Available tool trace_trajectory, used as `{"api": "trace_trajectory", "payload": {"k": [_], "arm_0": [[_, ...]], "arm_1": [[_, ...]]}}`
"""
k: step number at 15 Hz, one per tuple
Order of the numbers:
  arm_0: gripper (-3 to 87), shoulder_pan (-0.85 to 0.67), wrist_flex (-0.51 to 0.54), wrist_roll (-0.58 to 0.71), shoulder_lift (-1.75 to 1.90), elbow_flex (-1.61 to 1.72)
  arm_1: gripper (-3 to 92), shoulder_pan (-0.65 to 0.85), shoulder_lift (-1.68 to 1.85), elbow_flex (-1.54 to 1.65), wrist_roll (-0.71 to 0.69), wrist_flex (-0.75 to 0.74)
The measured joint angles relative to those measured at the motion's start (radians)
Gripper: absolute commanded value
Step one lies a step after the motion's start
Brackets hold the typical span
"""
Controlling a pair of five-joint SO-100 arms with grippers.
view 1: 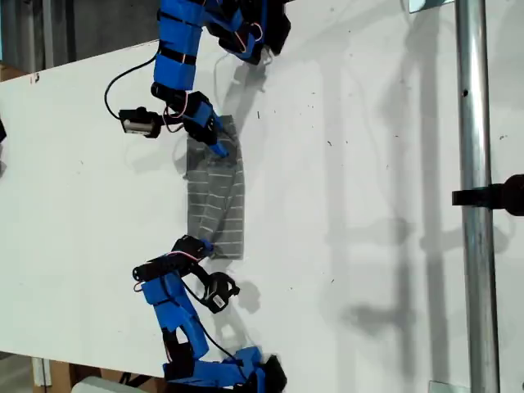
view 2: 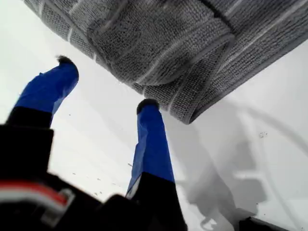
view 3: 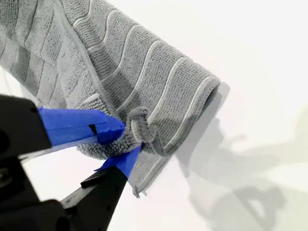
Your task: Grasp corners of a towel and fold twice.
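In the exterior view my first tool sits at the lower end of the towel, just beside its near corner; in the first wrist view this tool has its two blue-taped fingers spread apart with nothing between them, and the towel lies just ahead of the fingertips, its doubled, rounded edge facing them, one tip close to that edge, though I cannot tell whether it touches; my second tool rests on the far end of the same cloth, where the fabric is bunched and folded over; in the second wrist view this tool is clamped on a puckered bit of the towel at its hemmed edge, the striped cloth curling away from the fingers in a loose roll above the white worktop; between the two tools the towel lies as a long grey strip; well beyond both tools, toward the exterior view's right, a metal pole crosses the worktop.
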Motion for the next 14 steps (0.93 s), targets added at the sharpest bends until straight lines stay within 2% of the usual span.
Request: {"api": "trace_trajectory", "payload": {"k": [7,8,11,14], "arm_0": [[-3.2,0.009,0.008,-0.003,0.0,0.0],[-3.2,0.009,0.008,-0.003,0.0,0.0],[-3.2,0.011,0.008,-0.003,0.0,0.0],[-3.2,0.012,0.008,-0.011,0.0,0.0]], "arm_1": [[27.9,0.04,-0.149,0.018,-0.011,-0.103],[24.5,0.051,-0.15,0.025,-0.02,-0.114],[0.0,0.066,-0.15,0.028,-0.083,-0.156],[-0.2,0.069,-0.104,0.049,-0.094,-0.16]]}}
